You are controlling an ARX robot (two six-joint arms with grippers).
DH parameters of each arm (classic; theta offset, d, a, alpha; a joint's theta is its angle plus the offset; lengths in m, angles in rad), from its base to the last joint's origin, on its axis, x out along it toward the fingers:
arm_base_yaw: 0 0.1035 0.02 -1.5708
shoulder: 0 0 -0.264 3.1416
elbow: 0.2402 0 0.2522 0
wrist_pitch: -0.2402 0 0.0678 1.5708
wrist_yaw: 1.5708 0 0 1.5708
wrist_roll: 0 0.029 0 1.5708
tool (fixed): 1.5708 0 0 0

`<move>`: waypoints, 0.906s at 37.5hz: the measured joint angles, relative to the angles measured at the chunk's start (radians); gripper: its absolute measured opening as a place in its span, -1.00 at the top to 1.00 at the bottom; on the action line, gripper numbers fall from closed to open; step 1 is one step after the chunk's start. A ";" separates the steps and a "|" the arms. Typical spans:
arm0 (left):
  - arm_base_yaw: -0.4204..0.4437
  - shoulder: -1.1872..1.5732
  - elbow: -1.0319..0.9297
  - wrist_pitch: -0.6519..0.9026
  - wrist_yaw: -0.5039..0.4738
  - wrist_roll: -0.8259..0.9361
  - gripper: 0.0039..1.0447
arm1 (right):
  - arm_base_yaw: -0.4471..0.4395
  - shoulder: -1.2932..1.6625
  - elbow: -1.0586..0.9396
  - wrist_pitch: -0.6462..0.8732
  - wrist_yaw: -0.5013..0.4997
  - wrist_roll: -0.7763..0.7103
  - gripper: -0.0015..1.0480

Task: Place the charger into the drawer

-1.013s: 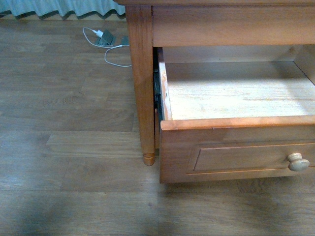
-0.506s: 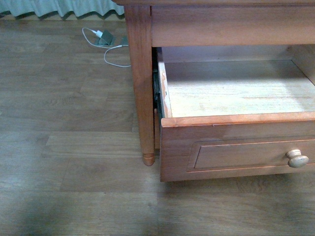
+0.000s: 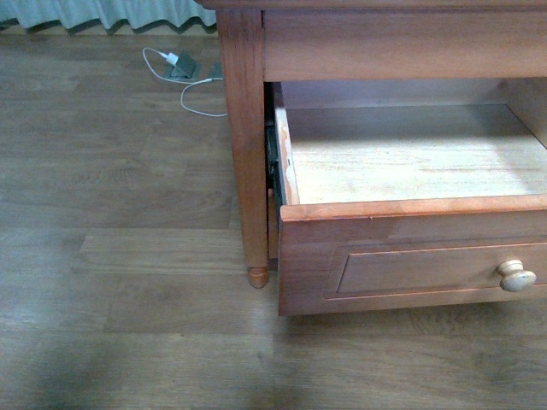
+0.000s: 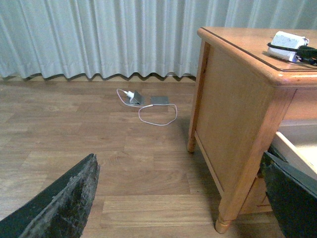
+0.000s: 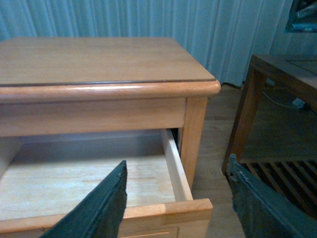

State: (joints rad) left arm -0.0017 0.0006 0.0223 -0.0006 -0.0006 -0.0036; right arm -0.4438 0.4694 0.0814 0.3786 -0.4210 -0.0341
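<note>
Up on the table [image 4: 233, 104], near its front edge by the corner, the charger [image 4: 286, 40] has its black cord running off the picture and covering its far end. The drawer [image 3: 410, 256] is cut just past its knob [image 3: 517, 275]; its right side is partly in view. The floor cable [image 4: 134, 96] is too small to judge.

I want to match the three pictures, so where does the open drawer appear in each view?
Front view: the drawer fills the right half, pulled open, its pale bottom bare.
Left wrist view: only the drawer's pale edge shows, at the picture's right border.
Right wrist view: the drawer lies open in the picture's lower left.
Shared landmark: the wooden table holding it.
</note>
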 joint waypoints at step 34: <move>0.000 0.000 0.000 0.000 0.000 0.000 -0.88 | 0.135 -0.116 -0.031 -0.076 0.114 0.025 -0.83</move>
State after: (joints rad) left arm -0.0017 0.0006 0.0223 -0.0006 -0.0006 -0.0036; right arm -0.3084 0.3531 0.0505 0.3027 -0.3073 -0.0090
